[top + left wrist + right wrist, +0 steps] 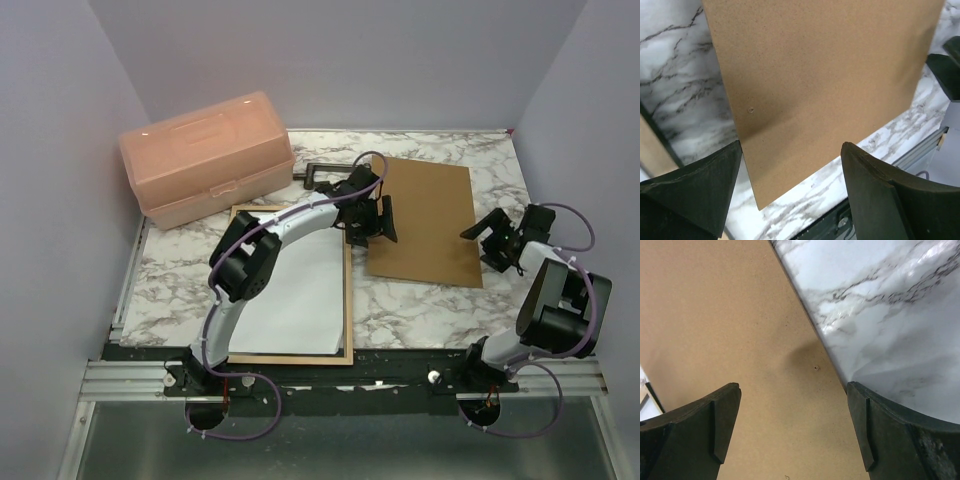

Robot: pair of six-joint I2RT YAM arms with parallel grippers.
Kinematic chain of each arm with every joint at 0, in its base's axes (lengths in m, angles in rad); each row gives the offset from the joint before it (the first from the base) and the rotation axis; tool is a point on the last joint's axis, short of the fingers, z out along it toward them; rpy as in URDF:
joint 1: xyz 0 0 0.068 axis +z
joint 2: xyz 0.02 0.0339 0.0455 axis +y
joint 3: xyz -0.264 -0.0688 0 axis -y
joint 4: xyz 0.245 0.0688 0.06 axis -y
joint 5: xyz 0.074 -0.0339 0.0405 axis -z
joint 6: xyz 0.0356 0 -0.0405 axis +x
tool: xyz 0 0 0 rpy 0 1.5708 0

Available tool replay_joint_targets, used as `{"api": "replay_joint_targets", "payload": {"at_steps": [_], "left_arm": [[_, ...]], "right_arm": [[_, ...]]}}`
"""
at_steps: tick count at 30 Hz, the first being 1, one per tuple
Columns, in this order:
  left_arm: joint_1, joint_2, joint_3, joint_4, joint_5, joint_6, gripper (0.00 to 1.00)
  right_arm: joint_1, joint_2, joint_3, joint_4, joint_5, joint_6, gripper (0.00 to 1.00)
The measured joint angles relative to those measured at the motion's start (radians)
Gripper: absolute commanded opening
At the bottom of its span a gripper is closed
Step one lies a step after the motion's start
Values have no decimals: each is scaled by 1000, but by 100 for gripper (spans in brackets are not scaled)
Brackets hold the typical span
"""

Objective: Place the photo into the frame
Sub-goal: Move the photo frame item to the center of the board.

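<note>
A marble bench [430, 310] holds the tan frame [290, 357] left of centre, with the photo [300, 290] lying white back up inside it. Beside it is a brown backing board [425, 225]. The left end effector [370, 228] and right end effector [495, 238] hold it between them, open fingers pressed against its opposite edges.

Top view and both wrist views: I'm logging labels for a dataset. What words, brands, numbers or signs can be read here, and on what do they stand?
None can be read in any view.
The pink box, the board, the photo, lying white side up, and the frame show no text, logo or number.
</note>
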State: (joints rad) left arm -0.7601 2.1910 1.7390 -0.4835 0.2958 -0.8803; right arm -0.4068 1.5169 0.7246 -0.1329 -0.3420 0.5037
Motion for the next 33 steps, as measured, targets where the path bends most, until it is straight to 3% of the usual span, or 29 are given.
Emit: {"api": "replay_joint_targets", "payload": {"at_steps": [8, 14, 24, 29, 33], "left_arm": [[-2, -209, -68, -67, -56, 41, 81], [-9, -421, -277, -135, -151, 46, 81], [-40, -550, -480, -348, -343, 42, 86], [-40, -561, -461, -443, -439, 39, 78], [-41, -562, -456, -421, -437, 50, 68]], "right_arm": [[70, -90, -87, 4, -52, 7, 95], [199, -189, -164, -40, -95, 48, 95], [310, -319, -263, -154, -209, 124, 95], [312, -311, -256, -178, -200, 132, 95], [317, -263, -207, -212, -167, 135, 95]]}}
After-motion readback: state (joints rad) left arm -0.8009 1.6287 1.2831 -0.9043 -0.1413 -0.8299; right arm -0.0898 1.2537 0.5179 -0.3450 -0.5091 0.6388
